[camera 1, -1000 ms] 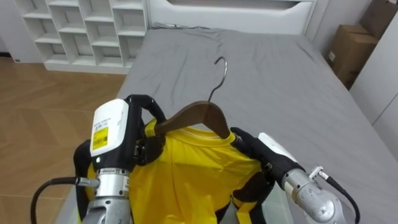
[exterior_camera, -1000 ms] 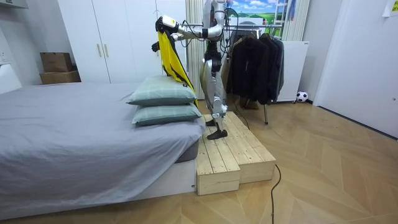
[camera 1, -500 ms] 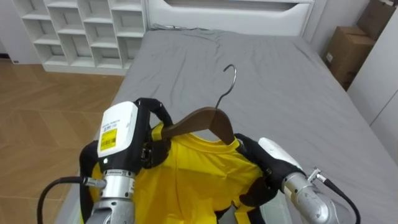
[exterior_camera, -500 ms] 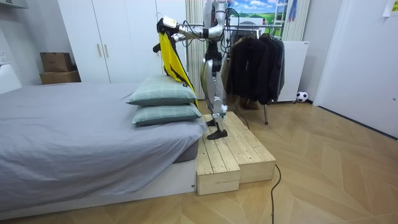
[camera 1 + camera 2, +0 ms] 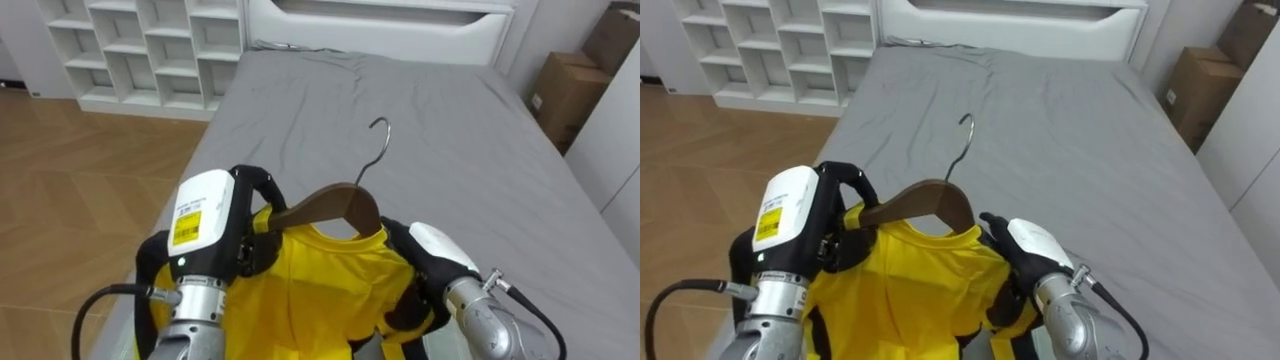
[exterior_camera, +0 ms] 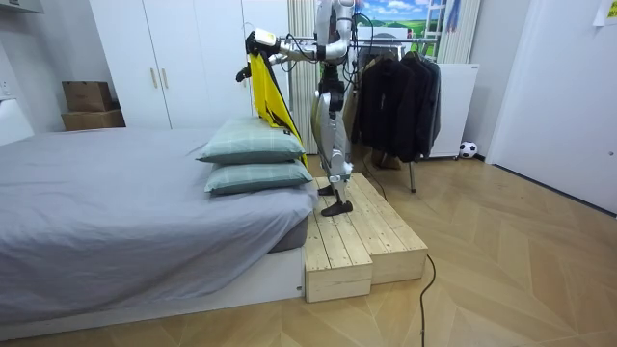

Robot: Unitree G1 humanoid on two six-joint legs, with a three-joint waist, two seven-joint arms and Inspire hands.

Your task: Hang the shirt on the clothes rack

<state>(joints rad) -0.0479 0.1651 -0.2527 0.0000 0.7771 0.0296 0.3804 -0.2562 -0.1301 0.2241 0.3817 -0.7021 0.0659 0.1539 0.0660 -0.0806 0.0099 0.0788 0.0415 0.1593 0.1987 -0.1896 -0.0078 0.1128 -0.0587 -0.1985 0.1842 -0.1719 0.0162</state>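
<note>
Standing on the low wooden platform [image 6: 357,241] at the pillow end of the bed [image 6: 116,212], the robot holds a yellow shirt [image 6: 265,92] high in front of it, out over the two stacked pillows [image 6: 253,145]. From where I watch, a rail of dark clothes [image 6: 395,101] is right behind it, at about 3 o'clock from its body.

From the head camera, the shirt is draped on a brown wooden hanger [image 5: 335,200], whose wire hook [image 5: 378,140] rises toward 1 o'clock above the grey bedcover. The left hand [image 5: 210,225] sits at 9 o'clock of the hanger, its dark fingers curled over and clamped on the hanger's left arm where the shirt's shoulder begins. The right hand [image 5: 430,255] sits at 4 o'clock of the hanger, fingers open beside the shirt's other shoulder, not gripping cloth; the wood beneath is covered there.

Beyond the bed, white cubby shelves [image 5: 150,45] stand at 10 o'clock and a cardboard box [image 5: 565,95] at 2 o'clock.
</note>
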